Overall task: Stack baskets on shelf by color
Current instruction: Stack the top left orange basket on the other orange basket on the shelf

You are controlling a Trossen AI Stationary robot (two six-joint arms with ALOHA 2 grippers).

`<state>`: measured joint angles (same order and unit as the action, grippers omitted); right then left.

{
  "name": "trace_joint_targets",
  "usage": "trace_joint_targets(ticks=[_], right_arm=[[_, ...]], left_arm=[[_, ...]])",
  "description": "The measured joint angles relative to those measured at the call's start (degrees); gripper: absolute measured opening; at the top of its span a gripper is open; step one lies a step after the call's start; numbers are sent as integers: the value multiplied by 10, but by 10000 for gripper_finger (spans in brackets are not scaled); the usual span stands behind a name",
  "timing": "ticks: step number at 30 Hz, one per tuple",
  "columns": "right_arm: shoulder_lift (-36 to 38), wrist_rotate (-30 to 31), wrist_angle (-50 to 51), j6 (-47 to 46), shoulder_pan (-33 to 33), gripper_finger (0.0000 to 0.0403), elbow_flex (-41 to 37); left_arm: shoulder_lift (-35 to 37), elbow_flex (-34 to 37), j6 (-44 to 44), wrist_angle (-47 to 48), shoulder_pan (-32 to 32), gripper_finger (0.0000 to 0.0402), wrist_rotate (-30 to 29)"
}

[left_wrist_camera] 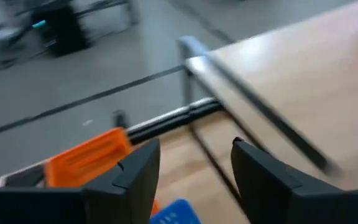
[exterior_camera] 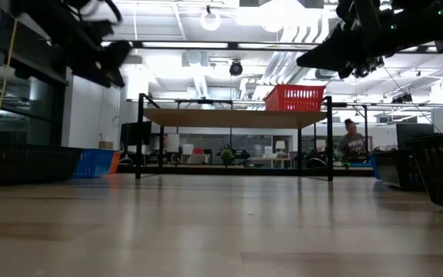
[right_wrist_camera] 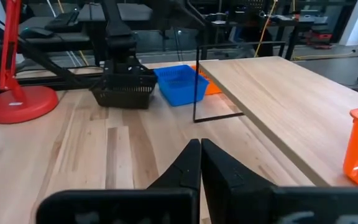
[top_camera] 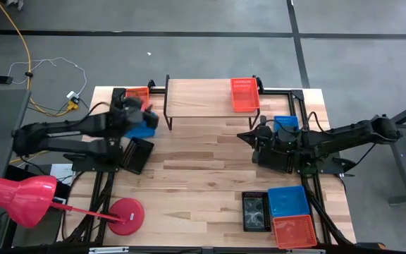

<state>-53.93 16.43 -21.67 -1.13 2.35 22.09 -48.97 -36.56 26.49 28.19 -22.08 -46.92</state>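
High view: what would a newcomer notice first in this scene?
The red-orange basket stands alone on the right end of the shelf. At the near right corner of the table, a blue basket, an orange one and a black one wait. A red lamp lies at the left.

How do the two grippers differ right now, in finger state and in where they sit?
The left gripper has its fingers spread apart with nothing between them; the right gripper has its fingers pressed together. The left one hangs by the blue basket and orange basket at the table's left edge, off the shelf's left end; the right one sits in front of the shelf's right end, near another blue basket. Neither holds a basket.
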Motion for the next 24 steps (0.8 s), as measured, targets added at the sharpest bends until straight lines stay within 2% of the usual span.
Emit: trace_joint_targets(ticks=[4, 8, 12, 18, 24], right_arm=[[0, 0, 0, -17, 0, 0, 0], [0, 0, 0, -29, 0, 0, 0], [0, 0, 0, -33, 0, 0, 0], [0, 0, -1, -44, 0, 0, 0], [-1, 0, 0, -44, 0, 0, 0]], left_arm=[[-62, -5, 20, -7, -94, 186, 21], [-115, -5, 33, -12, -191, 186, 100], [-162, -5, 33, -29, -260, 186, 164], [-214, -4, 24, -76, -290, 186, 215], [-263, -5, 29, -92, -301, 186, 210]])
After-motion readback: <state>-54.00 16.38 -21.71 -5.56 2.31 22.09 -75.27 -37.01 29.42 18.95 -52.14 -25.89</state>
